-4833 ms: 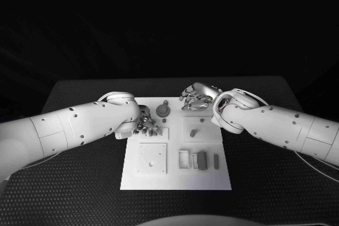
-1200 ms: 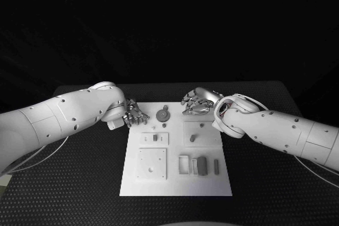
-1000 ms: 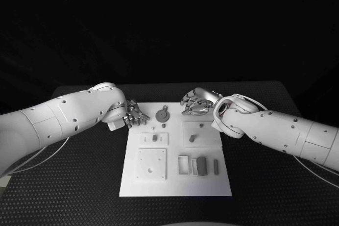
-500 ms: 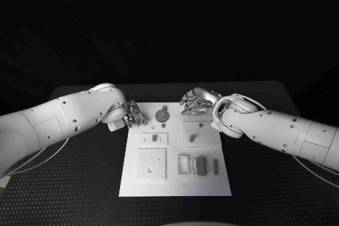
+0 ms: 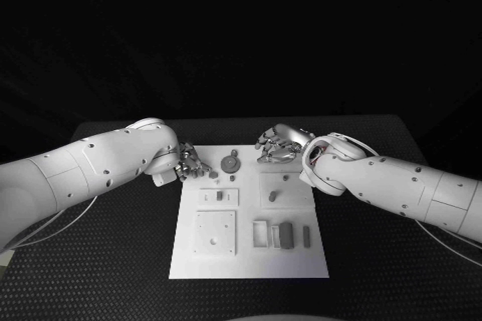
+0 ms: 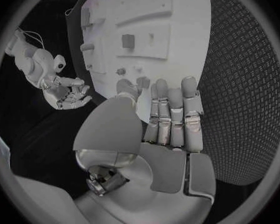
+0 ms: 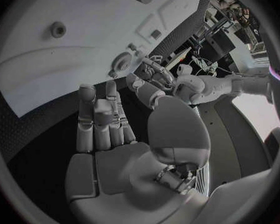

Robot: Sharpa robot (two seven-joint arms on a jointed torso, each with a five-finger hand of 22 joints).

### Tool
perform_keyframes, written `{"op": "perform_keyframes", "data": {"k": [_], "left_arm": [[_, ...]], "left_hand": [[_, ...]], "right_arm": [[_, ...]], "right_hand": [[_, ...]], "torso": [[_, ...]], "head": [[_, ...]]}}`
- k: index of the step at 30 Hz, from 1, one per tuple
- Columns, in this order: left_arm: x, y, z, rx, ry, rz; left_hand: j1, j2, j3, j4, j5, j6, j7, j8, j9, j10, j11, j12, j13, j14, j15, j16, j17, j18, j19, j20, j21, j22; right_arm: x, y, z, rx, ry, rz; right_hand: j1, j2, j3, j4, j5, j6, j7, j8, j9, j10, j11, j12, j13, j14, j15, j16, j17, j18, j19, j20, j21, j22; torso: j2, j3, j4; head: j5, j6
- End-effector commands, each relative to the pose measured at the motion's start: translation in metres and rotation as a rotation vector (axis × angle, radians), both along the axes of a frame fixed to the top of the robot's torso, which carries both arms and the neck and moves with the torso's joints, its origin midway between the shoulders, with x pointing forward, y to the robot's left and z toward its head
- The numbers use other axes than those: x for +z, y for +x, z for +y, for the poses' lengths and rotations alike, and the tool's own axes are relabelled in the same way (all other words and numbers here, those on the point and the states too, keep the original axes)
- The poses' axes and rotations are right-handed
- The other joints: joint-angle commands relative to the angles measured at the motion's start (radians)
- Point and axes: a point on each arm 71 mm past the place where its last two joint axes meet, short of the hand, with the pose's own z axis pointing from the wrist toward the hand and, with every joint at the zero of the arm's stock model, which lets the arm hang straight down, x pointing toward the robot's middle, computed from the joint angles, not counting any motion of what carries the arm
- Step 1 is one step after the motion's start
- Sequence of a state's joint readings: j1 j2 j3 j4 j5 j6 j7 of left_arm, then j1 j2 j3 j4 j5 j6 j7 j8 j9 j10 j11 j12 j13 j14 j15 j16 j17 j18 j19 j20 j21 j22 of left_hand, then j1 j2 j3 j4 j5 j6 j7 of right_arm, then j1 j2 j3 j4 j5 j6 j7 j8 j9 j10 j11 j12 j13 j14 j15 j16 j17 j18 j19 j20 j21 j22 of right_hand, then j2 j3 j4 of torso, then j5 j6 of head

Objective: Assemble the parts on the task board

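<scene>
We see the white task board (image 5: 251, 262) lying in the middle of the black worktop (image 5: 111, 265), long side running from 12 to 6 o'clock. Our left hand (image 5: 191, 168) hovers at the board's edge toward 10 o'clock, just beside the far left corner; in the left wrist view its fingers (image 6: 174, 117) lie straight and side by side, released, with a small grey piece between them and the thumb. Our right hand (image 5: 279, 145) hangs over the far edge of the board toward 1 o'clock, tilted downward, fingers (image 7: 99, 122) loosely curled and apart, grasping nothing that we can make out.

On the board, a round grey part (image 5: 232, 164) with a small knob sits near 12 o'clock, between the two hands. Below it a small square plate (image 5: 220, 197) carries a short upright peg, and beside it toward 3 o'clock stands another grey peg (image 5: 273, 193) on its own panel. Toward 7 o'clock lies a larger square plate (image 5: 216, 232). Toward 5 o'clock a group of narrow grey blocks (image 5: 284, 235) rest side by side, one of them near a white rectangular frame (image 5: 261, 233).
</scene>
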State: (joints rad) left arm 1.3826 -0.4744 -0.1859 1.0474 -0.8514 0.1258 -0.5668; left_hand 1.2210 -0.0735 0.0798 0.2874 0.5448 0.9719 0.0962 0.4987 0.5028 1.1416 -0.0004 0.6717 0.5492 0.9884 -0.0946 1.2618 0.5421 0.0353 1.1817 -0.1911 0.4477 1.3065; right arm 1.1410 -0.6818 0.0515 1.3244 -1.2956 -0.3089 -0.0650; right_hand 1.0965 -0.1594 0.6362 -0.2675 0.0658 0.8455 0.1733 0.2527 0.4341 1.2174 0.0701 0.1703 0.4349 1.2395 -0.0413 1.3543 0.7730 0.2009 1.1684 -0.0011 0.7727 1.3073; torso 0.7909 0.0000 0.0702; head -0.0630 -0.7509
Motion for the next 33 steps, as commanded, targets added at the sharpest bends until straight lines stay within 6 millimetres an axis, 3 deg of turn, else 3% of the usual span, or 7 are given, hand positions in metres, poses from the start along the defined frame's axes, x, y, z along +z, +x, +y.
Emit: {"op": "perform_keyframes", "data": {"k": [1,14,15,19,21,23,33], "left_arm": [[0.000,0.000,-0.002,-0.016,0.019,-0.001],[-0.001,-0.001,-0.005,-0.020,0.012,-0.006],[-0.001,-0.001,-0.005,-0.018,0.010,-0.010],[0.000,0.000,-0.007,-0.032,0.032,-0.035],[0.001,0.000,-0.010,-0.046,0.046,-0.049],[0.001,0.000,-0.012,-0.053,0.051,-0.053],[0.003,0.000,-0.024,-0.102,0.099,-0.097]], "left_hand": [[0.004,0.001,-0.005,-0.001,-0.011,0.001,-0.006,0.008,-0.002,0.001,-0.009,0.006,0.002,0.000,-0.006,0.005,0.001,0.026,0.004,-0.001,0.005,0.002],[0.004,-0.003,-0.010,0.001,-0.028,0.001,-0.010,0.031,-0.007,0.005,-0.013,0.020,0.004,0.005,-0.012,0.016,-0.001,0.024,0.011,-0.008,0.012,0.012],[-0.001,-0.005,-0.012,0.002,-0.044,0.000,-0.011,0.035,-0.008,0.004,-0.014,0.022,0.004,0.006,-0.013,0.017,-0.002,0.023,0.012,-0.009,0.012,0.013],[-0.055,-0.023,-0.012,0.007,-0.327,-0.001,-0.015,0.056,-0.023,0.008,-0.018,0.030,0.000,0.012,-0.018,0.022,-0.010,0.022,0.024,-0.017,0.011,0.013],[-0.088,-0.039,0.005,0.008,-0.448,0.005,-0.019,0.067,-0.033,0.016,-0.022,0.035,-0.003,0.020,-0.023,0.026,-0.015,0.023,0.034,-0.021,0.009,0.011],[-0.096,-0.045,0.019,0.006,-0.469,0.011,-0.023,0.075,-0.039,0.023,-0.026,0.039,-0.005,0.027,-0.028,0.030,-0.016,0.024,0.043,-0.025,0.011,0.012],[-0.102,-0.053,0.033,0.006,-0.484,0.032,-0.034,0.095,-0.050,0.046,-0.038,0.053,-0.005,0.049,-0.040,0.044,-0.016,0.024,0.066,-0.035,0.022,0.018]], "right_arm": [[0.000,-0.001,0.001,0.014,0.000,0.003],[0.000,-0.001,0.002,0.014,0.000,0.002],[0.000,-0.001,0.002,0.014,0.000,0.002],[0.000,-0.001,0.002,0.014,0.000,0.003],[0.000,-0.001,0.002,0.015,0.000,0.003],[0.000,-0.001,0.002,0.015,0.000,0.003],[0.000,-0.001,0.003,0.016,0.000,0.004]], "right_hand": [[-0.008,0.001,-0.001,0.007,0.001,-0.002,0.007,0.005,-0.002,0.004,0.002,0.001,0.001,-0.007,0.002,-0.007,-0.001,0.061,0.002,-0.003,-0.005,0.018],[-0.008,0.001,0.000,0.008,0.001,-0.002,0.007,0.006,-0.002,0.003,0.002,0.001,0.001,-0.007,0.002,-0.007,-0.001,0.061,0.002,-0.003,-0.005,0.018],[-0.008,0.001,0.000,0.008,0.001,-0.002,0.007,0.006,-0.002,0.003,0.002,0.001,0.001,-0.007,0.002,-0.007,-0.001,0.061,0.002,-0.003,-0.005,0.018],[-0.008,0.001,0.000,0.008,0.001,-0.002,0.007,0.006,-0.002,0.003,0.002,0.001,0.001,-0.007,0.001,-0.007,-0.001,0.061,0.002,-0.003,-0.005,0.018],[-0.008,0.001,0.000,0.008,0.001,-0.002,0.007,0.006,-0.002,0.003,0.002,0.002,0.001,-0.007,0.001,-0.007,-0.001,0.061,0.002,-0.003,-0.005,0.018],[-0.008,0.001,0.000,0.008,0.001,-0.002,0.007,0.006,-0.002,0.003,0.002,0.002,0.001,-0.007,0.001,-0.007,-0.001,0.061,0.002,-0.003,-0.005,0.018],[-0.008,0.001,0.000,0.008,0.001,-0.002,0.007,0.006,-0.002,0.003,0.001,0.002,0.001,-0.007,0.001,-0.007,-0.001,0.061,0.003,-0.004,-0.005,0.018]], "torso": [[0.000,-0.0001,-0.0001],[0.000,0.0011,0.0000],[0.000,0.0011,-0.0001],[0.000,0.0008,-0.0002],[0.001,0.0009,-0.0002],[0.000,0.0011,-0.0001],[0.000,0.0002,-0.0003]], "head": [[-0.001,0.000],[-0.001,0.000],[-0.001,0.000],[-0.002,0.000],[-0.002,0.000],[-0.002,0.000],[-0.001,0.001]]}}
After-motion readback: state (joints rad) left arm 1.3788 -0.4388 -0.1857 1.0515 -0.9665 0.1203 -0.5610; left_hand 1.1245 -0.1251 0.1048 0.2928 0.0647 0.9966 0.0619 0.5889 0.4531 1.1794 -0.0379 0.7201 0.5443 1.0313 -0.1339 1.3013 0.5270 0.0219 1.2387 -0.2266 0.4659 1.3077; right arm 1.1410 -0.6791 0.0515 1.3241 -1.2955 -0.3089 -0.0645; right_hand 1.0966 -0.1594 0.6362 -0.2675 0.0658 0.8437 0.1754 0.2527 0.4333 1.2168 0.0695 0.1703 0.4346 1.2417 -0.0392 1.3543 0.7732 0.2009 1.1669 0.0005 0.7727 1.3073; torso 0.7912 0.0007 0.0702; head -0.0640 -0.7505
